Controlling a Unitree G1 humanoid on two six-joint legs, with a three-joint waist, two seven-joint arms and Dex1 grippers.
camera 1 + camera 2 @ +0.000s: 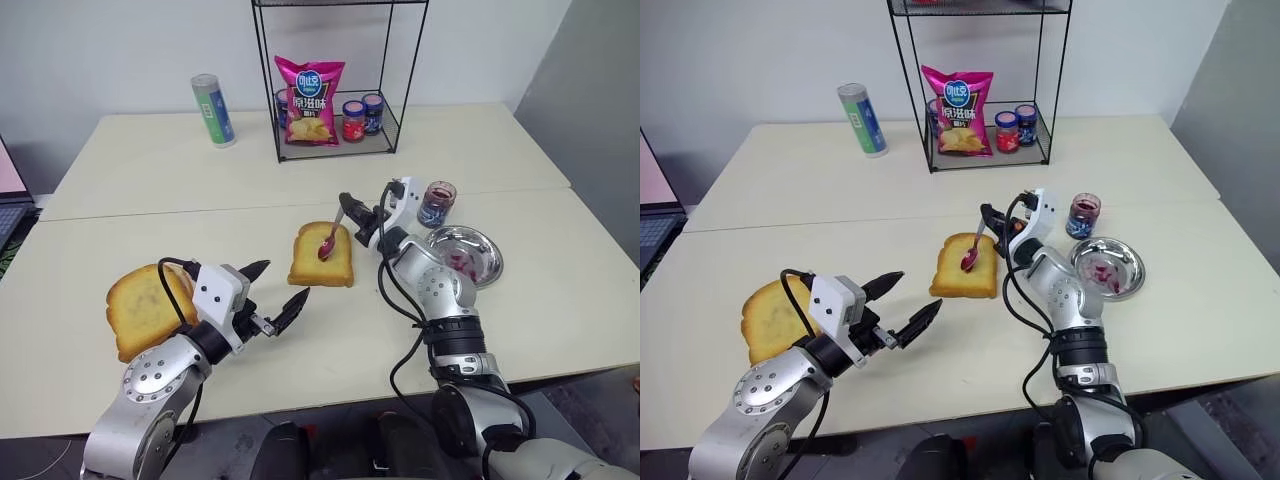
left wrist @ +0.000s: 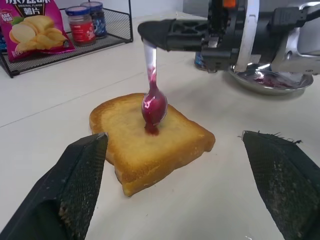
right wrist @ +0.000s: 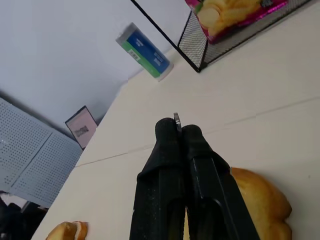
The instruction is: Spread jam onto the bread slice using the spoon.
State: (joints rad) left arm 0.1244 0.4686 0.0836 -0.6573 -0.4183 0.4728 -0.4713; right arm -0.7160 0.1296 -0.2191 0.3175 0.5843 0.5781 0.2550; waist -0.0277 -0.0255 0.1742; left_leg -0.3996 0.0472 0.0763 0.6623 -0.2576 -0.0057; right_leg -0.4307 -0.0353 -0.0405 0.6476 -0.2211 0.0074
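The bread slice [image 1: 322, 262] lies flat mid-table, squarish and golden-brown. The spoon [image 1: 330, 238] slants down onto it, and its bowl, coated in dark red jam [image 2: 154, 107], touches the top of the bread where a small jam smear shows. My right gripper [image 1: 344, 203] is shut on the spoon's thin handle, just above the slice's far edge. The jam jar [image 1: 437, 203], clear glass with a blue label, stands open to the right. My left gripper [image 1: 278, 284] hovers open, left of the slice and nearer than it, holding nothing.
A round steel dish [image 1: 484, 243] with jam smears sits right of the bread. A larger pale toast [image 1: 140, 310] lies at the left. At the back stand a wire rack [image 1: 392, 135] with a chips bag [image 1: 310, 100] and small jars, and a can [image 1: 213, 110].
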